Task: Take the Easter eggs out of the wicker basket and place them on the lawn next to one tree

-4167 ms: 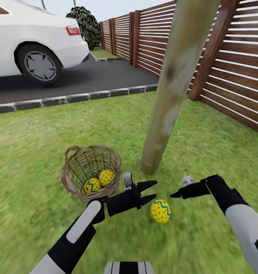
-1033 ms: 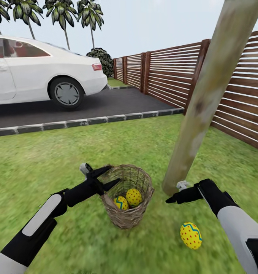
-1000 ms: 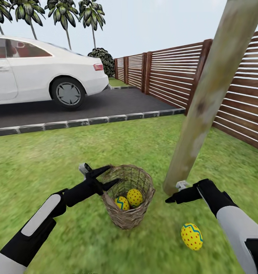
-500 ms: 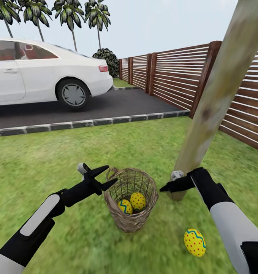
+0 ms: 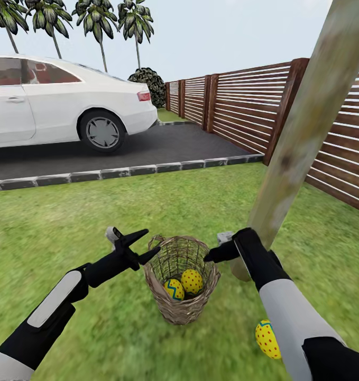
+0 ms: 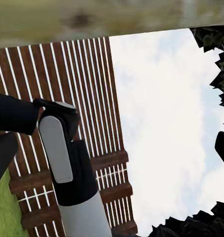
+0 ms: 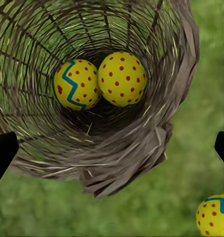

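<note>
The wicker basket (image 5: 180, 311) stands on the lawn (image 5: 68, 227) just left of the pale tree trunk (image 5: 298, 148). Two yellow Easter eggs (image 5: 174, 289) (image 5: 192, 281) lie side by side in its bottom. The third egg (image 5: 266, 338) lies on the grass right of the basket, near the trunk's foot, half hidden by my right forearm. My right gripper (image 5: 206, 257) hangs open over the basket's right rim. The right wrist view looks down into the basket (image 7: 141, 158) at both eggs (image 7: 76, 84) (image 7: 122, 79), with the third egg (image 7: 214, 217) outside. My left gripper (image 5: 150, 241) is open and empty at the left rim.
A white car (image 5: 57, 100) is parked on the dark driveway (image 5: 163, 145) behind a grey stone kerb (image 5: 121, 172). The brown slatted fence (image 5: 237, 106) runs along the right, close behind the trunk. Palms (image 5: 126, 21) and a dark shrub (image 5: 153, 84) stand far back.
My right arm has swung left from the trunk's foot to over the basket's right rim, now covering part of the grass egg. The view shifted slightly. The left arm barely moved.
</note>
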### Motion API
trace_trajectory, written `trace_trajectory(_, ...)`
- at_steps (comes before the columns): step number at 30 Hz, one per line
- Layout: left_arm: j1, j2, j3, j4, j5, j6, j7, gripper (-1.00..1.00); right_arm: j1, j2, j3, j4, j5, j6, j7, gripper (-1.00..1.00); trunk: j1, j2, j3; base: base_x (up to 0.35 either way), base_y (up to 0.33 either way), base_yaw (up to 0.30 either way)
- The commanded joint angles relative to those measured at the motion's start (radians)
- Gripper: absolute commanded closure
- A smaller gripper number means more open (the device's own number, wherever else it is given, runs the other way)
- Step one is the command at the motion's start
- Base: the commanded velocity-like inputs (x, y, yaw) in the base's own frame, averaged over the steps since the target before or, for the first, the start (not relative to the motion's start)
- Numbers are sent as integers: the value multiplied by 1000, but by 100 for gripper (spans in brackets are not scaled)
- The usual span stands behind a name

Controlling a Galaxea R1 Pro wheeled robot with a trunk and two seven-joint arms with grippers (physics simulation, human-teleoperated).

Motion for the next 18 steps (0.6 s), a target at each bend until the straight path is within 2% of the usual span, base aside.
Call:
trace_trajectory(1, -1, 1, 3, 4, 2, 2, -8, -100, -1, 14, 0, -1, 11, 2, -28, -100, 0, 0, -1, 58, 6, 0)
trace_trajectory(4, -1, 10, 7, 26, 10, 3, -42, -100, -1, 29, 0, 5, 8, 1, -84, -100, 0, 0, -1, 108, 100, 0)
trace_trajectory(5, -1, 16, 8, 45, 19, 3, -71, -100, -1, 31, 0, 8, 6, 1, -98, -100, 0, 0, -1, 144, 213, 0)
trace_trajectory(8, -1, 21, 8, 83, 28, 3, -127, -100, -1, 34, 0, 11, 5, 1, -110, -100, 0, 0, -1, 153, 247, 0)
trace_trajectory(13, -1, 22, 8, 96, 30, 3, -147, -100, -1, 35, -1, 16, 5, 1, -112, -100, 0, 0, 1, 159, 268, -23)
trace_trajectory(18, -1, 22, 8, 97, 31, 3, -149, -100, 3, 48, -1, 40, 5, 1, -111, -100, 0, 0, 7, 160, 274, -163)
